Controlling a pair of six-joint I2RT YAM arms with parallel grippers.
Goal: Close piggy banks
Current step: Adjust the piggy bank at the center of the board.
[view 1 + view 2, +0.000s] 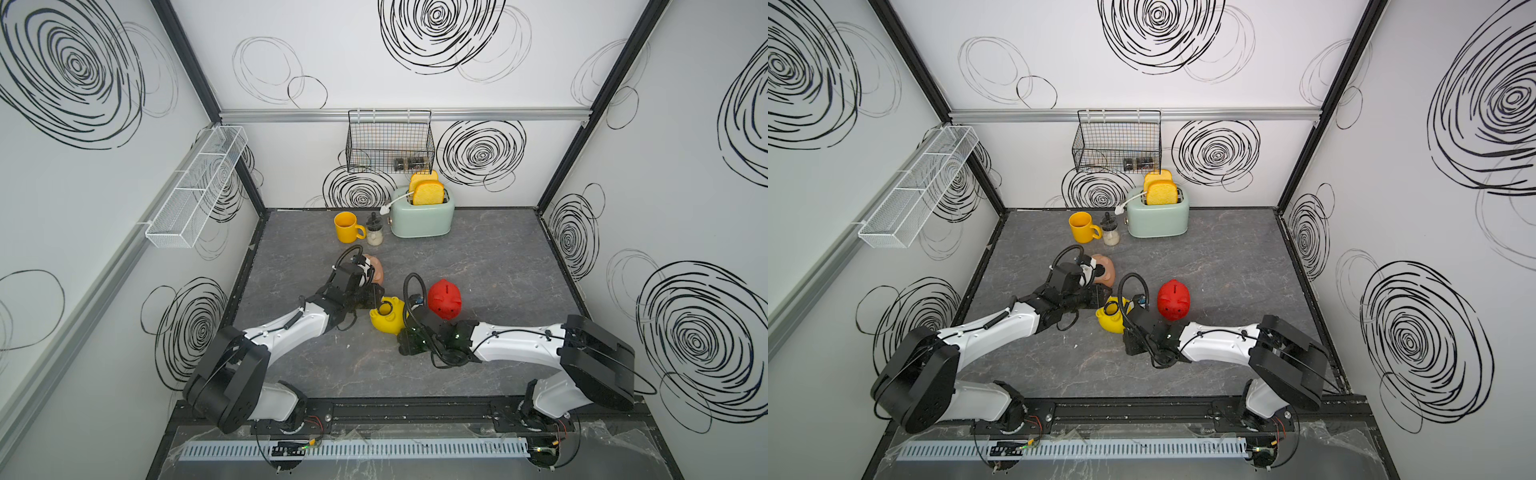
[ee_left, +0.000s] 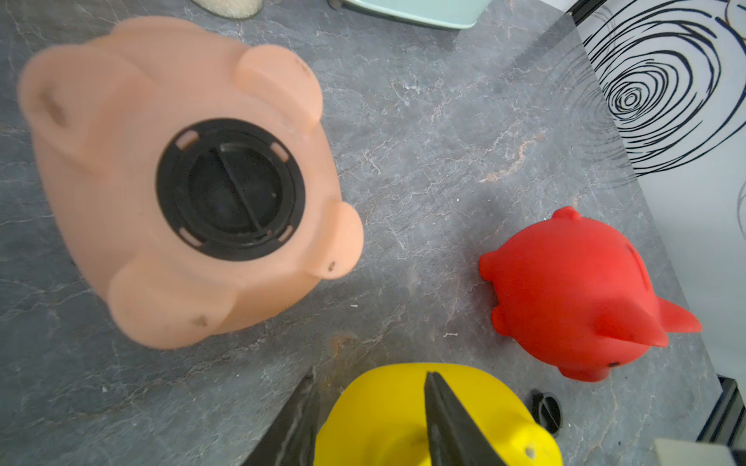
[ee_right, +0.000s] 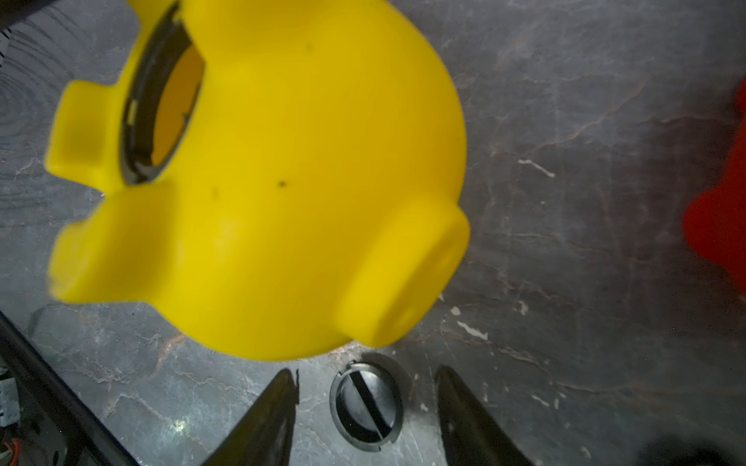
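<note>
The yellow piggy bank (image 1: 388,322) lies tipped mid-table, its round belly hole (image 3: 161,101) open. My left gripper (image 2: 371,373) is part open at its body, one finger beside the pig and the other against its yellow surface. A black plug (image 3: 366,405) lies flat on the table beside it. My right gripper (image 3: 365,369) stands open, its fingers on either side of the plug and not touching it. The pale pink piggy bank (image 2: 121,201) lies belly up with a black plug (image 2: 230,189) seated in its hole. The red piggy bank (image 1: 444,299) stands upright to the right.
A yellow mug (image 1: 347,226), a small jar (image 1: 374,235) and a mint toaster (image 1: 422,218) with toast stand along the back edge. A black wire basket (image 1: 388,141) hangs on the back wall and a white mesh shelf (image 1: 195,187) on the left wall.
</note>
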